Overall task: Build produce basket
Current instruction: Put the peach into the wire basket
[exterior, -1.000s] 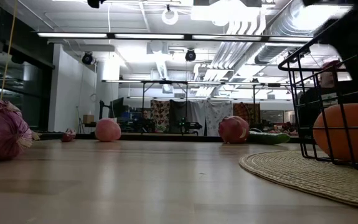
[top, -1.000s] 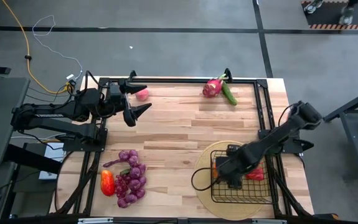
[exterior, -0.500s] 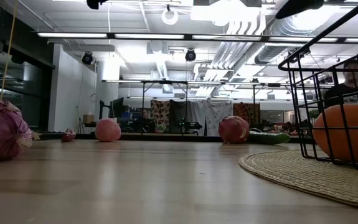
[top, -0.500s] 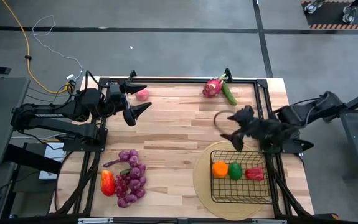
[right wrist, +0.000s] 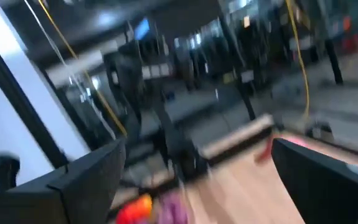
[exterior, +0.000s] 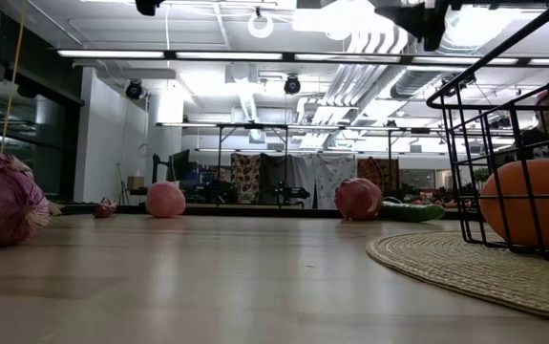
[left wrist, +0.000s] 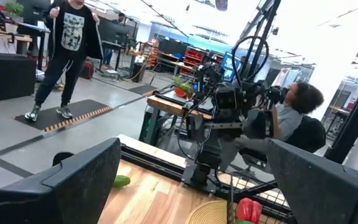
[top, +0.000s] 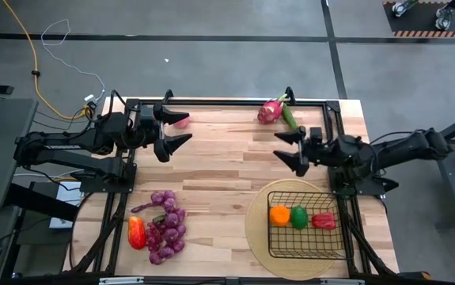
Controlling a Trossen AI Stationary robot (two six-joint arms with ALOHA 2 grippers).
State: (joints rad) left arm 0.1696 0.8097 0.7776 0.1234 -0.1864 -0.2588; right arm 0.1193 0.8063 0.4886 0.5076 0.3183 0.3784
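Between picks; 3 items in basket [top: 307,247], near right on mat [top: 257,207].
Right gripper [top: 292,147] spread, empty, above table just left of right edge. Left gripper [top: 172,128] spread, empty, far left. Next: dragon fruit [top: 271,111] and cucumber [top: 291,119] at far edge; grapes [top: 166,225], pepper [top: 136,232] near left. Bare wood between.
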